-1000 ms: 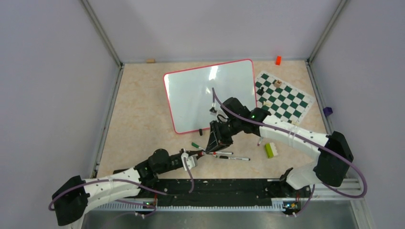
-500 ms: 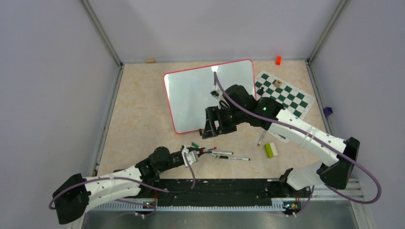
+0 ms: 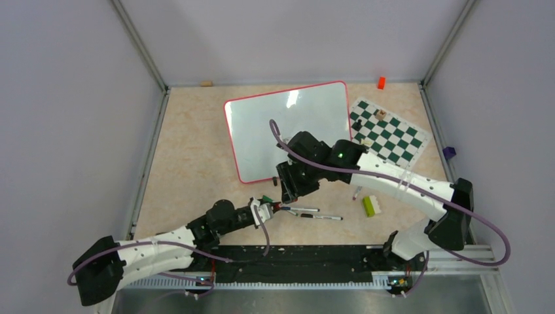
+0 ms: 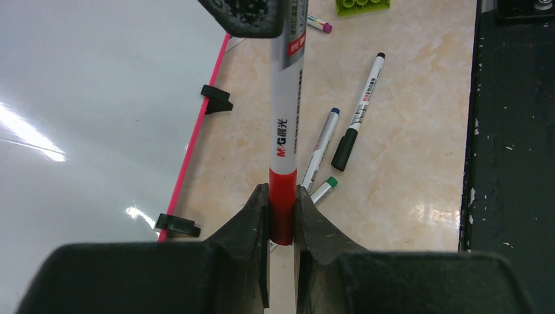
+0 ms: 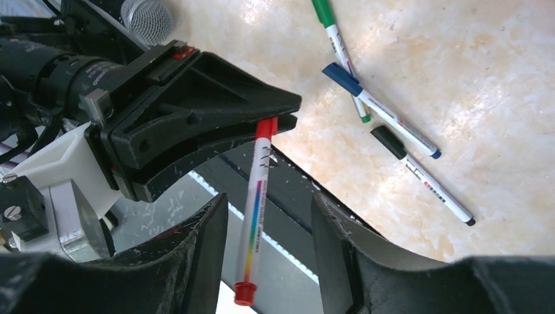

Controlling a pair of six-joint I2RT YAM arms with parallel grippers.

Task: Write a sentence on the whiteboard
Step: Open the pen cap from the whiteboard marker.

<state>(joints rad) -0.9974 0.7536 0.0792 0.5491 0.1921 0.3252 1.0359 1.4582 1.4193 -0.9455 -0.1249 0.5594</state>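
The whiteboard (image 3: pixel 262 124) lies flat at the back middle of the table, blank; no red lettering shows on it. It also fills the left of the left wrist view (image 4: pixel 98 98), with two black clip feet on its pink edge. My left gripper (image 3: pixel 273 208) (image 4: pixel 281 190) is shut on the red end of a white marker (image 4: pixel 285 131), which points away toward the right gripper. My right gripper (image 3: pixel 288 190) (image 5: pixel 268 199) is open, its fingers on either side of the marker's (image 5: pixel 255 216) other red-tipped end without touching it.
Three loose markers (image 3: pixel 314 212) lie on the table just right of the left gripper: green (image 5: pixel 334 29), blue (image 5: pixel 379 108) and black (image 5: pixel 419 173). A green brick (image 3: pixel 370 206) lies right of them. The checkered chess mat (image 3: pixel 389 134) is right of the board.
My right gripper lifted toward the board's lower edge, then came back down over the marker's free end. My left gripper edged forward with the marker held.
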